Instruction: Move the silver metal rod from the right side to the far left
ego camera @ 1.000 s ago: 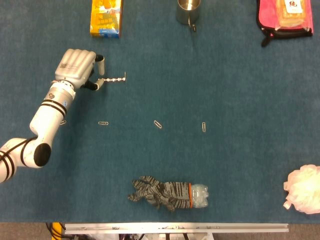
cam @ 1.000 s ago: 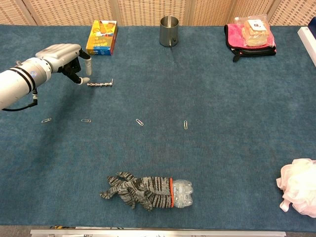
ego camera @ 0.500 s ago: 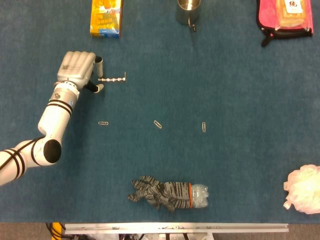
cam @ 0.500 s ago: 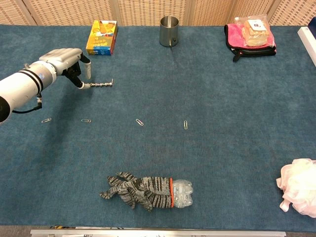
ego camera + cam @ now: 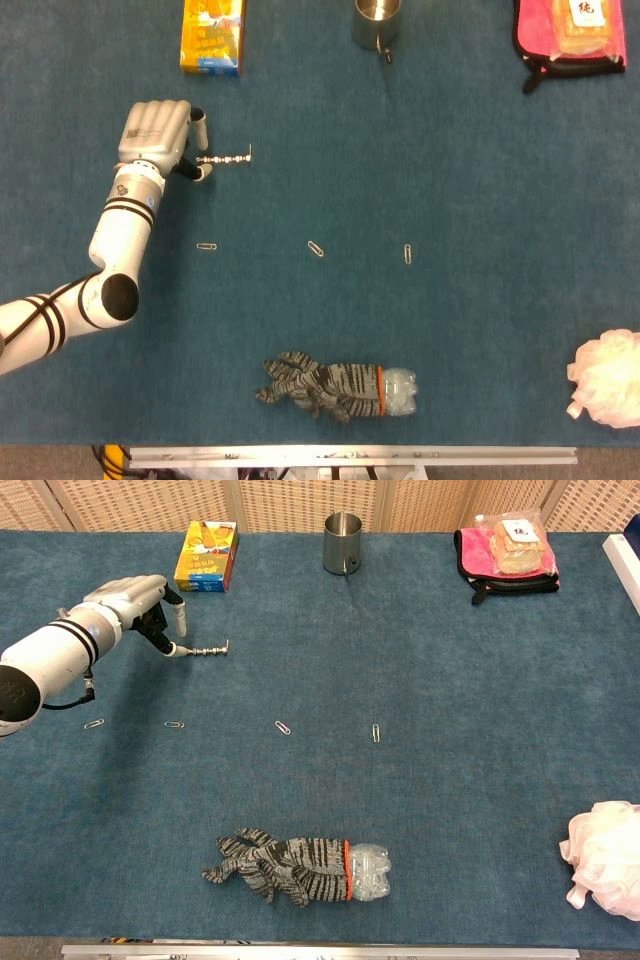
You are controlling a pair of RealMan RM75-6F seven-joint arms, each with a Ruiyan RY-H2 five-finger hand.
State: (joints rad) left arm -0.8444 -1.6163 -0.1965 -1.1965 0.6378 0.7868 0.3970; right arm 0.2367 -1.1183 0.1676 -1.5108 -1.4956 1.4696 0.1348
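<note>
Bright, even overhead light; faint soft shadows; sharp focus in both views; no glare

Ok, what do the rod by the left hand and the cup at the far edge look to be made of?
The rod looks like silvery metal, pale against the blue cloth, with a beaded or threaded outline and a short bent tip; plated or bare steel can't be told. The cup appears to be brushed stainless steel: grey, dull sheen, a reflective rim. The left hand's fingers sit at the rod's left end.
</note>
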